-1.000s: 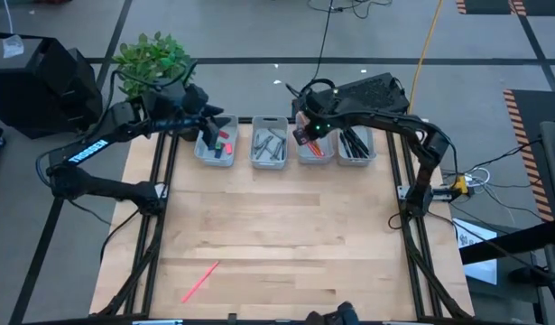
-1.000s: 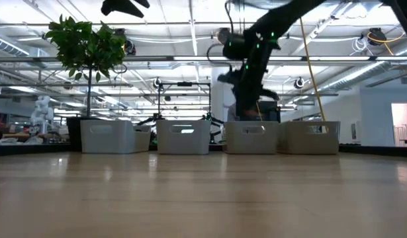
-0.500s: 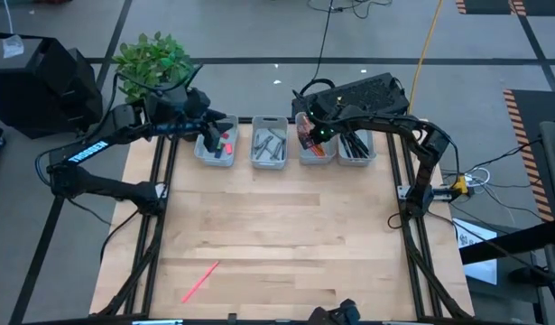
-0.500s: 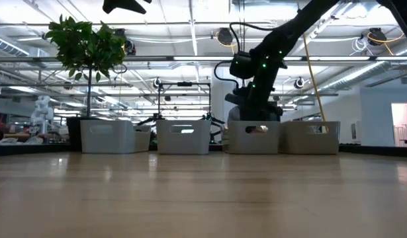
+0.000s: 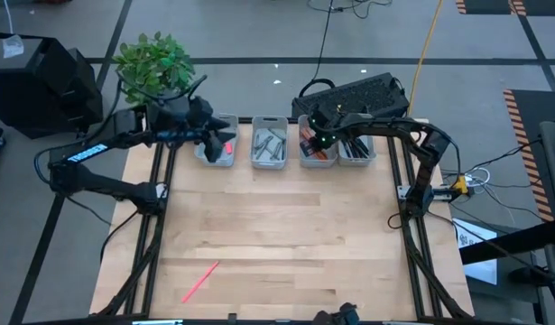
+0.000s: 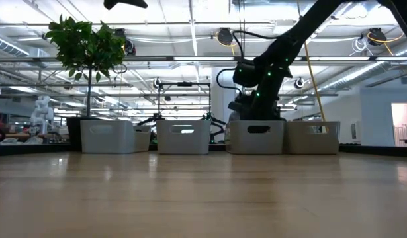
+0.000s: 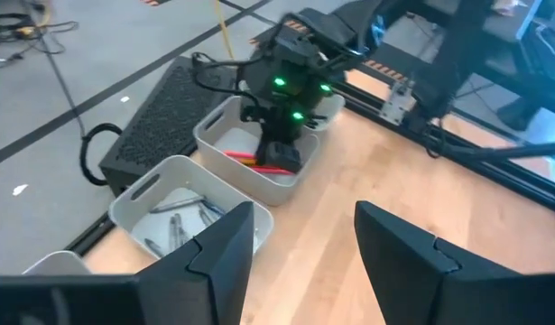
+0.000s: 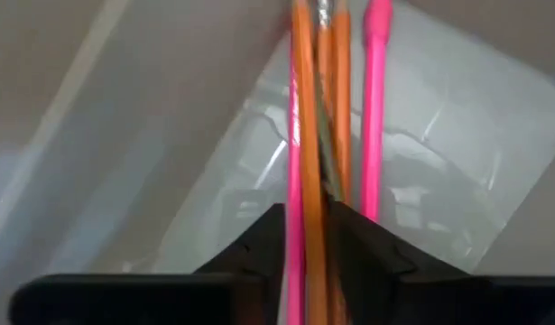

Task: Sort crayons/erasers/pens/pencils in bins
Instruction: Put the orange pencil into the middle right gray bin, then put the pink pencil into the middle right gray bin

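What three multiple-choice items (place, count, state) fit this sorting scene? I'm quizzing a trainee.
1. Where does the thin pink stick lie? A flat on the pale wooden table; B inside a tub; C on the floor.
2. How many pale grey-white rectangular plastic bins stand there? A two; B four; C six.
3. The left claw is: A open, empty; B shut on an eraser; C unseen.
Answers: A, it lies alone on the boards; B, four stand in a row; A, its fingers are spread with nothing between.
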You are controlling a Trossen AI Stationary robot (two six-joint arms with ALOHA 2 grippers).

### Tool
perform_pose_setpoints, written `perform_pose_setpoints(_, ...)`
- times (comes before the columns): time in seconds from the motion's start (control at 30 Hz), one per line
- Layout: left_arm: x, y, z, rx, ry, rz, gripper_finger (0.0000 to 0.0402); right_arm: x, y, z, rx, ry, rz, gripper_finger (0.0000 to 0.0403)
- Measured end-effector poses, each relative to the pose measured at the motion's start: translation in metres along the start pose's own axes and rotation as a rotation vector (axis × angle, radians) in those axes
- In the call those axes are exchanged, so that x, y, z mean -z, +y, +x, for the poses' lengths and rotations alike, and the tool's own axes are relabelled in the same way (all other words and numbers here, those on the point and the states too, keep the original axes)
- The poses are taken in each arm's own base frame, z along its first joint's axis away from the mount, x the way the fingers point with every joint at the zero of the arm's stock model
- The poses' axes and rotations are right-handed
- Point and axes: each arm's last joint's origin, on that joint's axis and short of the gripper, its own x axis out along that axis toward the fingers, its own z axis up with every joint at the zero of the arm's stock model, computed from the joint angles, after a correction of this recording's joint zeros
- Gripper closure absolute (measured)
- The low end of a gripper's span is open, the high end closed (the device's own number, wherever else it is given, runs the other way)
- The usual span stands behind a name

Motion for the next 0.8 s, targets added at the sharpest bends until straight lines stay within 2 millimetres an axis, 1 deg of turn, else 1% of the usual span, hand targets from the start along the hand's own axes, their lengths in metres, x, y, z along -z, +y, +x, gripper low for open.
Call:
perform_pose_setpoints(0.1, 0.004, -0.007, -0.001, 0.026, 0.03, 0.012, 0.0206, -0.003, 0.002, -0.009, -0.014, -0.035, -0.018, 0.0288)
perform_pose_setpoints(0.2, 0.014, -0.013, 0.0, 0.039, 0.105, 0.003, 0.0206, -0.007, 0.004, -0.029, -0.037, -0.094, -0.058, 0.0258)
perform_pose_setpoints(0.3, 0.035, -0.019, 0.008, 0.039, 0.222, -0.025, 0.0206, -0.008, 0.014, -0.062, -0.078, -0.194, -0.148, 0.0239)
perform_pose_setpoints(0.4, 0.063, -0.026, 0.018, 0.036, 0.368, -0.081, 0.0206, -0.003, 0.032, -0.105, -0.143, -0.328, -0.288, 0.0235)
perform_pose_setpoints(0.5, 0.094, -0.039, 0.027, 0.05, 0.507, -0.16, 0.0206, 0.009, 0.05, -0.146, -0.213, -0.463, -0.444, 0.0238)
perform_pose_setpoints(0.6, 0.123, -0.062, 0.036, 0.044, 0.644, -0.219, 0.0206, 0.025, 0.063, -0.179, -0.28, -0.578, -0.55, 0.024)
perform_pose_setpoints(0.7, 0.147, -0.088, 0.044, -0.005, 0.761, -0.275, 0.0206, 0.042, 0.066, -0.2, -0.309, -0.655, -0.58, 0.024)
perform_pose_setpoints(0.8, 0.172, -0.115, 0.05, -0.052, 0.913, -0.361, 0.0206, 0.06, 0.063, -0.211, -0.338, -0.693, -0.594, 0.024)
